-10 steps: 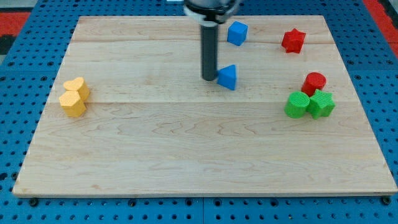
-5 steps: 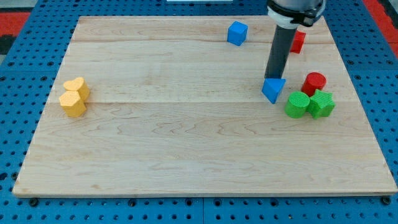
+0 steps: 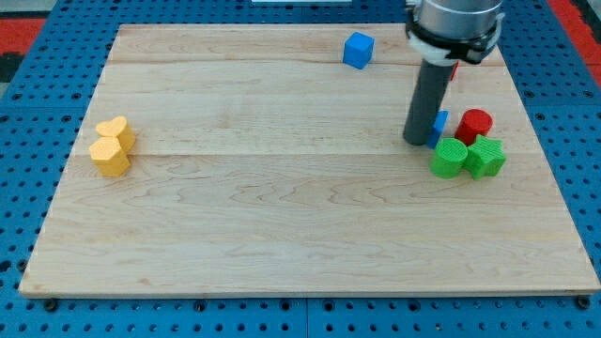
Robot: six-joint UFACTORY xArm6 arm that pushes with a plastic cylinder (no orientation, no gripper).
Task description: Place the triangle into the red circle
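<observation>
Step in hand: closing the last gap; pushing the blue triangle (image 3: 440, 123) toward the view's right, onto the red circle (image 3: 475, 124).
Pincer: none on this rig, so nothing to open or close; only a dark rod, with my tip (image 3: 417, 141) down on the wooden board (image 3: 282, 225).
Tip position: just at the view's left of the triangle, apparently touching it; contact not fully certain, since the rod hides most of the block.
Triangle: only a thin blue sliver showing at the rod's right edge; lying between the rod and the red circle, near the circle but seemingly not yet against it.
Next move: a short, gentle push to the view's right, perhaps slightly upward; aimed through the triangle's middle to keep it from twisting off line.
Crowding below: green round block (image 3: 449, 158) and green block (image 3: 485, 156) touching each other, just under the circle; a low push likely to jam the triangle on the green round block.
Open room: plenty at the view's left and bottom; yellow blocks (image 3: 112, 145) well apart; blue cube (image 3: 357, 50) near the top edge, clear of the path.
Edges: red star-like block (image 3: 453, 68) mostly hidden behind the arm; board's right edge near the cluster, so little margin for overshoot.
</observation>
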